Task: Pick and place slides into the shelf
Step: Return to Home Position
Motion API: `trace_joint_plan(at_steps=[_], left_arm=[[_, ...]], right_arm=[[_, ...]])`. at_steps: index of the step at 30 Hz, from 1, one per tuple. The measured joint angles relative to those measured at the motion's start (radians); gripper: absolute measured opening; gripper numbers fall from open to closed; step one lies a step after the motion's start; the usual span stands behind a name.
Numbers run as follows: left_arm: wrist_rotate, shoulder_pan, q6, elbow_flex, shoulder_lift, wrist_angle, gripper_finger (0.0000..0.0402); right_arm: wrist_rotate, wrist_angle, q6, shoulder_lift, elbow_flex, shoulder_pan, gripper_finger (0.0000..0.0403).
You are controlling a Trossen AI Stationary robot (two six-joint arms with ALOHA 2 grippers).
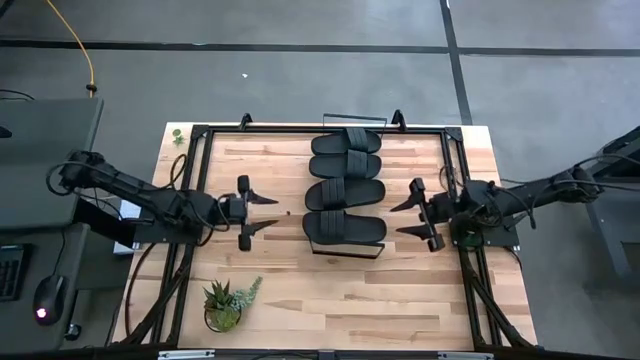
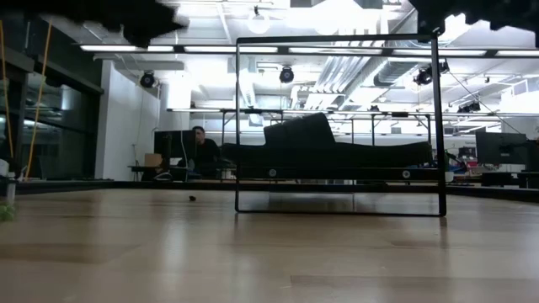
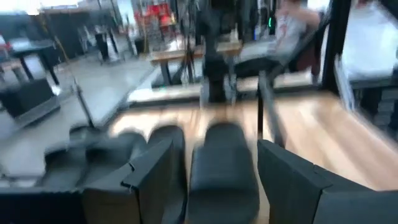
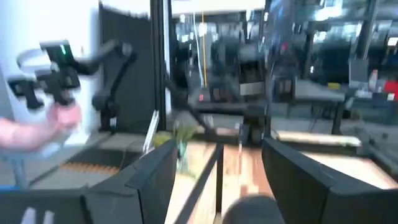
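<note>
Four black slides lie side by side in a row on the shelf (image 1: 346, 249) at the table's middle; the nearest one (image 1: 343, 227) and the farthest one (image 1: 346, 142) end the row. In the low view the shelf's black wire frame (image 2: 440, 126) stands end on, with a slide (image 2: 328, 143) resting sole down on its board. My left gripper (image 1: 262, 212) hovers open to the left of the row, pointing at it, and its wrist view shows a slide (image 3: 224, 165) ahead. My right gripper (image 1: 405, 217) hovers open to the right of the row.
A potted succulent (image 1: 225, 300) stands near the front left of the table. Black frame rails (image 1: 190, 180) run along the table's sides and back. A person (image 2: 200, 151) sits far behind the table. A person's hand (image 4: 59, 118) holds a device off to the side.
</note>
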Motion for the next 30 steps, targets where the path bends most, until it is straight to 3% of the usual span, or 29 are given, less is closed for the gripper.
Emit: trace_joint_plan(at_steps=[8, 14, 17, 30], left_arm=[[0.216, 0.203, -0.069, -0.16, -0.055, 0.149, 0.0216], [0.347, 0.284, -0.088, -0.205, -0.062, 0.2, 0.0216], [0.358, 0.301, -0.088, -0.231, -0.062, 0.214, 0.0216], [0.345, 0.316, -0.057, -0.305, -0.062, 0.28, 0.0216]], right_arm=[[-0.005, 0.069, -0.024, -0.109, -0.137, -0.036, 0.0226], [-0.037, 0.251, -0.026, -0.164, -0.246, -0.071, 0.0226], [-0.068, 0.304, -0.027, -0.187, -0.288, -0.089, 0.0226], [-0.059, 0.126, -0.035, -0.2, -0.288, -0.105, 0.0226]])
